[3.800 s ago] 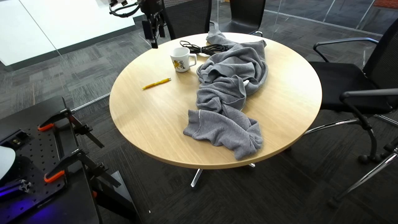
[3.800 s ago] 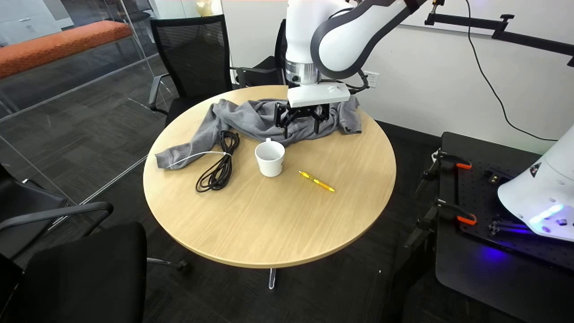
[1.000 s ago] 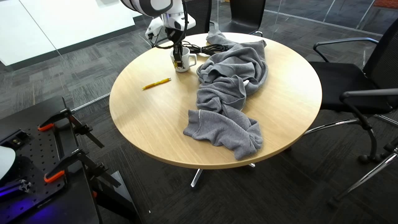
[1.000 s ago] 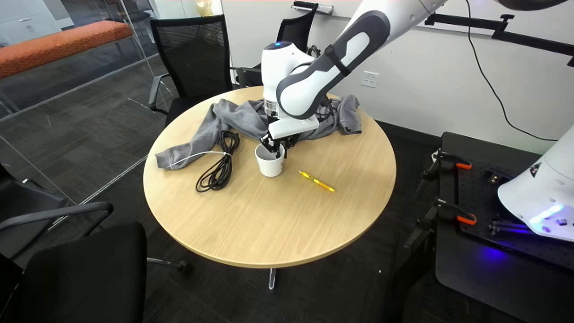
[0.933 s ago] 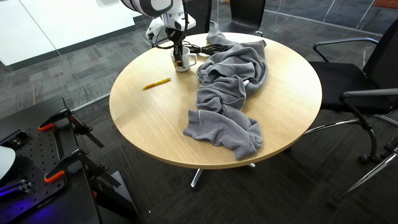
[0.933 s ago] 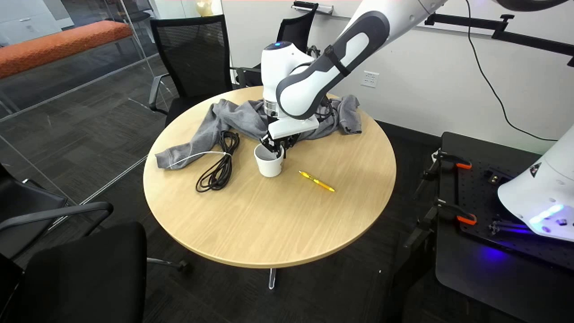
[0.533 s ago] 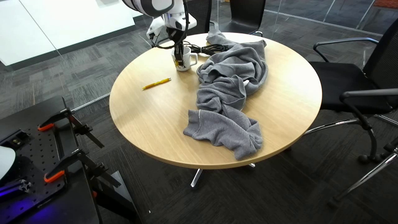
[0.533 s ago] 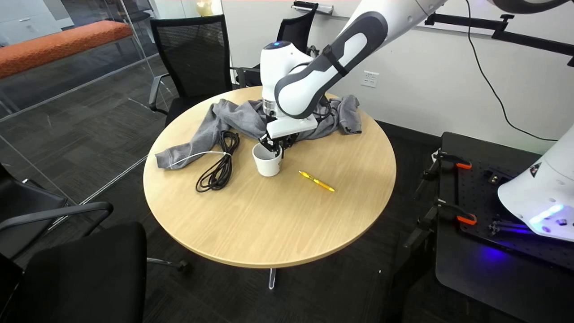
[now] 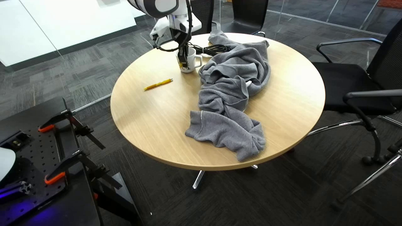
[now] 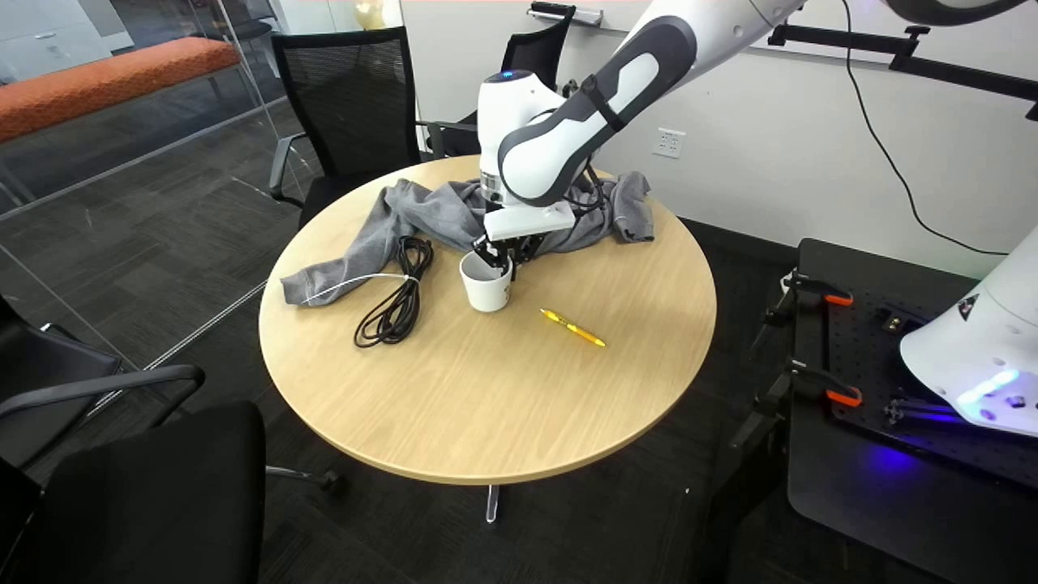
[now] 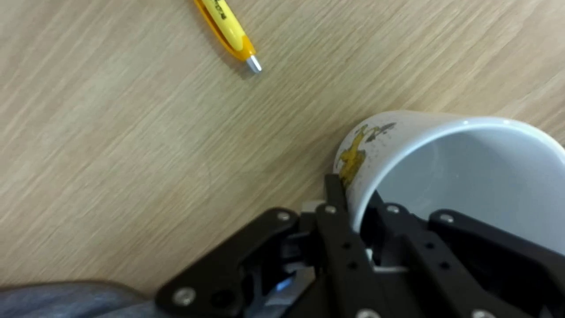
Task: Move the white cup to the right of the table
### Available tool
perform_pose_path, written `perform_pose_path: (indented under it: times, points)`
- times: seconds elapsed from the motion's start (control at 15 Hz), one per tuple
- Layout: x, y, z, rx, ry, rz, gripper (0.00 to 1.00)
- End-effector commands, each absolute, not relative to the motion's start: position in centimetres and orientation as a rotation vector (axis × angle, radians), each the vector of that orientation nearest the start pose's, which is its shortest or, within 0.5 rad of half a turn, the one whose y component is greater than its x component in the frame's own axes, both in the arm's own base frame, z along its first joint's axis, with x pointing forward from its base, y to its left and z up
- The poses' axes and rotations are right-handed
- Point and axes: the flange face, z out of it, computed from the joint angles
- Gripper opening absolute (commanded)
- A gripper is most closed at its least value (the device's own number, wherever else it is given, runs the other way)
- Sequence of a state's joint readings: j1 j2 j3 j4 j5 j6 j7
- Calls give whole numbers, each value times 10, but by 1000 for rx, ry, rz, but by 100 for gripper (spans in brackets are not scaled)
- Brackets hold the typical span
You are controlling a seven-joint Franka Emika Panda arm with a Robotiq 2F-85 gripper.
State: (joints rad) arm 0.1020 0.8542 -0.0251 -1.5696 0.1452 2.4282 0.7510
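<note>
White cup: one, smooth and glossy, a short cylinder with a round rim, a squarish loop handle and a yellow-and-dark printed figure on the outer wall. Located just beside the grey cloth; whether the two are touching cannot be told. The cylinder's axis is held near vertical, mouth upward, and the handle is pointed toward the cloth. Whether the base is borne by the bench cannot be told.

Fingers: one pair, black, slim and jointed, with bright screw heads. Clamped on the cup's wall at the rim, one set inside and one outside, beside the cloth.

Grey cloth: one, soft and matt, seamed, rumpled into a long strip.

Bench: one, round, pale wood grain, a metal foot set below; the cloth is laid across its top.

Yellow pen: one, slender, with an orange clip; laid flat, farther from the cloth than the cup is, its metal end turned toward the cloth's side.

Black cable: one long coil, bound, laid just beside one end of the cloth.

Arm: white rounded shells, dark grey bands; seen partly in front of the cloth in an exterior view.
</note>
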Motion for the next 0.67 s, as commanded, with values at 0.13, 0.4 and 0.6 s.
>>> perform_pose_path:
  times: [0.13, 0.4, 0.6]
  points:
    - [682, 38, 139, -2779, 1253, 48, 3]
    - [675, 33, 136, -2773, 1288, 54, 3]
    - [665, 33, 132, -2752, 1319, 56, 3]
